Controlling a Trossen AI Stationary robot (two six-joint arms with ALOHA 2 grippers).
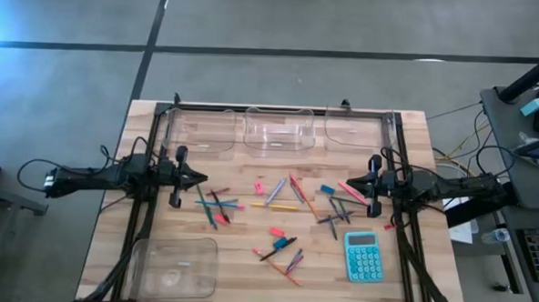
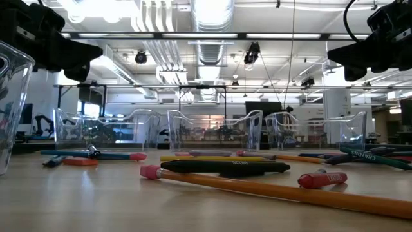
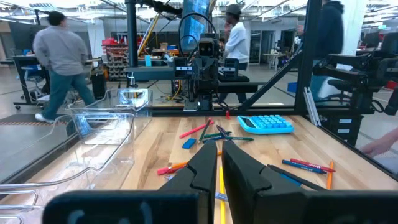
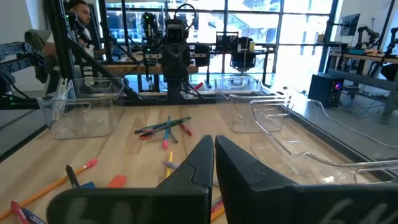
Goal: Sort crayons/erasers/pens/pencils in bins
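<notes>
Pencils, pens and crayons lie scattered flat on the wooden table: one cluster [image 1: 214, 206] near my left gripper, others at the middle [image 1: 286, 190], right [image 1: 340, 209] and near side [image 1: 283, 252]. Pink erasers [image 1: 259, 186] [image 1: 277, 231] and a blue eraser [image 1: 327, 189] lie among them. Three clear bins [image 1: 279, 131] stand along the far edge, a fourth [image 1: 175, 265] at the near left. My left gripper [image 1: 200, 175] [image 3: 219, 163] and right gripper [image 1: 352, 182] [image 4: 213, 149] hover level above the table's left and right sides, both shut on nothing.
A teal calculator [image 1: 362, 256] lies at the near right. A black frame [image 1: 280, 109] runs along the table's far edge and sides. In the low view an orange pencil [image 2: 270, 189], a black pen [image 2: 225, 167] and a red crayon [image 2: 322, 178] lie nearest. People stand beyond the table.
</notes>
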